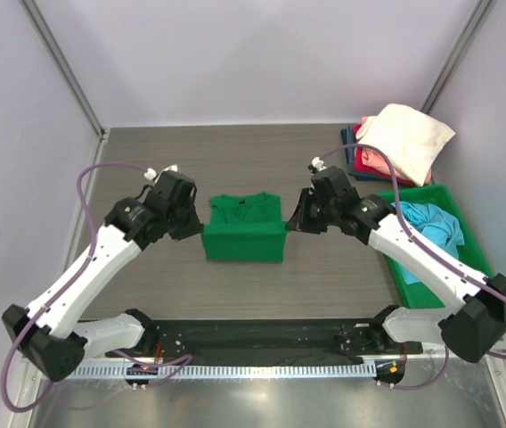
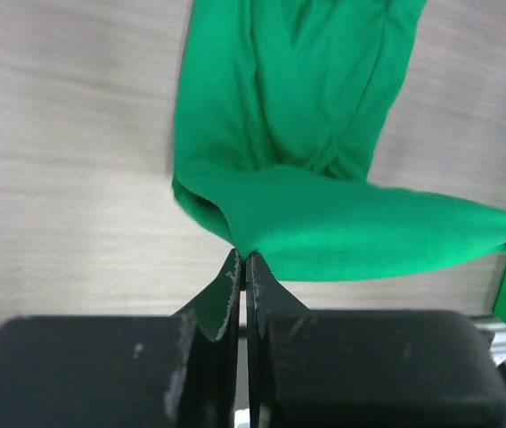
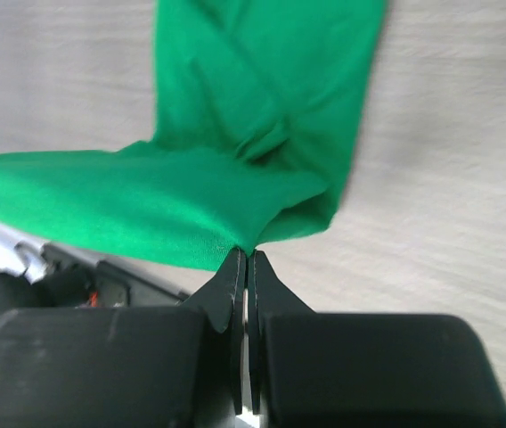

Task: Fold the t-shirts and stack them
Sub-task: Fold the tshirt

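Centrally on the grey wood-grain table (image 1: 146,160), the bright green cloth V-neck t-shirt (image 1: 244,230) lies partly folded, its side edges pinched by the left gripper (image 2: 242,258) and right gripper (image 3: 246,253). Both should lift together, keeping the cloth taut.

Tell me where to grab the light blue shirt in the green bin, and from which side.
Pinch a raised wrinkle near the middle of the light blue t-shirt, coming straight down from above. It lies crumpled inside the green bin, whose walls would likely block a sideways approach, and no hem or corner shows clearly.
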Tool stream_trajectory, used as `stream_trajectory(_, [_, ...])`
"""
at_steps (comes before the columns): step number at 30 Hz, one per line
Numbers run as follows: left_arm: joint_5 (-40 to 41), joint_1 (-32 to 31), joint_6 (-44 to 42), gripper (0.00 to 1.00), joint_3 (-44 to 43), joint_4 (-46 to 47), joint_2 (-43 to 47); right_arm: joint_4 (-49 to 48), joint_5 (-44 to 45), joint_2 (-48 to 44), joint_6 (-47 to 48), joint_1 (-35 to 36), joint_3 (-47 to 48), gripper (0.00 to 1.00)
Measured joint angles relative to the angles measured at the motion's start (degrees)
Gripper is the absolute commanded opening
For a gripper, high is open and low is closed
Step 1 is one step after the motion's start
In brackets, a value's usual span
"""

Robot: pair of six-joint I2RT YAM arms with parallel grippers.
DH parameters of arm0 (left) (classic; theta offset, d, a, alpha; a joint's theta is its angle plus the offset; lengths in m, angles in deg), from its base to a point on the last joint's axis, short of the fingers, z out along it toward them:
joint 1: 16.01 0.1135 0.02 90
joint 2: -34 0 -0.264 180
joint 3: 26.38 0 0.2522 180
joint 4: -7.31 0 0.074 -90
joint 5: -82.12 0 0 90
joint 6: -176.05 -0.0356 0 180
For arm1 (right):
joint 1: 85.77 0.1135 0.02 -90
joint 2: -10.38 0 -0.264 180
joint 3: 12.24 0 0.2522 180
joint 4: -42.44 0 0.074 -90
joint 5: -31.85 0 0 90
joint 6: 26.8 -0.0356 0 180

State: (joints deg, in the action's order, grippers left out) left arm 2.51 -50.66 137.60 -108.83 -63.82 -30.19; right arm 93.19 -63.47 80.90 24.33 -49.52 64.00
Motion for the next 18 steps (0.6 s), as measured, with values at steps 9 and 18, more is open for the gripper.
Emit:
stream_trajectory(9, [-5.42,9.38,-6.05,0.0,-10.99,5.25,-16.87,-1.4,-3.65,11.15,5.11,-7.91,5.95,0.01])
stream_trajectory(18, [-10.27,15.63,-9.38,0.0,-19.3,7.61,-32.63,-3.56,-7.08,25.27,8.96,-12.33,14.71,0.01])
